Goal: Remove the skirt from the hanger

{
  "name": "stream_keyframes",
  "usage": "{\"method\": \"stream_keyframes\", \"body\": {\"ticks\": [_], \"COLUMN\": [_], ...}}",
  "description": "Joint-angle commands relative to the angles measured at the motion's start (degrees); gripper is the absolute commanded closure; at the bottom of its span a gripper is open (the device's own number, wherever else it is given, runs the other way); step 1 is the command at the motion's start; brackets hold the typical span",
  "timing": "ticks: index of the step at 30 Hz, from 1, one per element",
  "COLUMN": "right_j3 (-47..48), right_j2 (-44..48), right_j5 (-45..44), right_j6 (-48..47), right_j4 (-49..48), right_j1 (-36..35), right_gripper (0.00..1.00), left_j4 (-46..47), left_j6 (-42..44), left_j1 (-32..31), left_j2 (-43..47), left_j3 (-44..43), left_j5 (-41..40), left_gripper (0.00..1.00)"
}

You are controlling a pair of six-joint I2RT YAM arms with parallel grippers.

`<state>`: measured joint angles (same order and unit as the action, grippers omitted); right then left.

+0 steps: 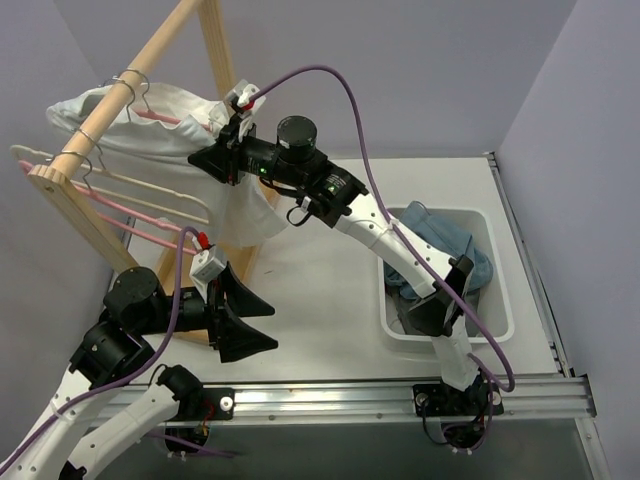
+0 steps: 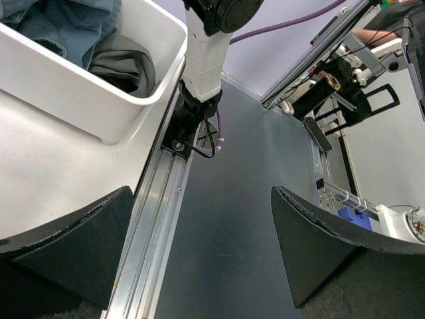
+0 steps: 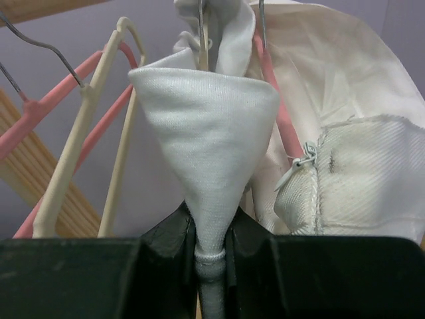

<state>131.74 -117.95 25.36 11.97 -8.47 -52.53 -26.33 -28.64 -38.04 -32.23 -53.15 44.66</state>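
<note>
A dark grey cloth, the skirt as far as I can tell, lies in the white bin beside light blue denim; its pleats do not show. An empty pink hanger hangs on the wooden rack. My right gripper is at the rack, shut on a fold of a white garment that hangs over another pink hanger. My left gripper is open and empty, raised near the table's front edge, as its wrist view shows.
The bin stands at the right with the denim on top. Cream hangers hang beside the pink ones. The right arm spans from the front rail to the rack. Pale lavender walls enclose the table.
</note>
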Motion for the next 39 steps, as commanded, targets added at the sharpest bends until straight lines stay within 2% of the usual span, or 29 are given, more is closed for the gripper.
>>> {"method": "stream_keyframes", "body": {"ticks": [1, 8, 18, 20, 23, 24, 26, 29, 36, 39], "right_j3": [-2.01, -2.89, -8.78, -11.76, -12.91, -14.05, -19.03, -25.11, -38.73, -42.77], "right_j2": [3.25, 6.50, 15.63, 16.78, 17.84, 19.24, 21.35, 26.97, 40.15, 44.45], "right_j5": [3.29, 6.36, 2.41, 2.67, 0.83, -0.13, -1.01, -2.77, -6.90, -8.93], "right_j6": [0.07, 1.57, 0.16, 1.91, 0.70, 0.43, 0.34, -0.01, -0.28, -0.72], "right_j4": [-13.05, -15.88, -17.10, -19.38, -17.03, -16.50, -16.75, -17.46, -12.03, -8.16], "right_j1": [0.24, 0.24, 0.67, 1.29, 1.56, 1.64, 1.99, 2.61, 4.19, 4.54], "right_gripper": [1.00, 1.00, 1.00, 1.00, 1.00, 1.00, 1.00, 1.00, 1.00, 1.00], "left_j4": [2.68, 3.91, 5.41, 5.50, 5.76, 5.93, 6.63, 11.02, 31.39, 31.87], "left_j6": [-2.20, -2.12, -1.68, -1.77, -2.03, -2.03, -2.64, -6.15, -18.89, -20.84], "left_j1": [-0.10, -0.10, -0.10, -0.19, -0.10, -0.10, -0.10, -0.10, -0.28, -0.63], "left_j2": [-0.12, -0.29, -5.21, -6.17, -7.49, -7.85, -9.51, -12.23, -21.28, -25.77], "left_j3": [0.59, 0.15, -4.07, -4.86, -6.88, -8.36, -10.21, -14.00, -19.80, -24.27], "left_j5": [-0.01, -0.19, 0.95, 0.86, 1.39, 1.83, 2.44, 4.37, 7.98, 7.81], "left_gripper": [0.06, 0.06, 0.00, 0.00, 0.00, 0.05, 0.06, 0.07, 0.13, 0.18]}}
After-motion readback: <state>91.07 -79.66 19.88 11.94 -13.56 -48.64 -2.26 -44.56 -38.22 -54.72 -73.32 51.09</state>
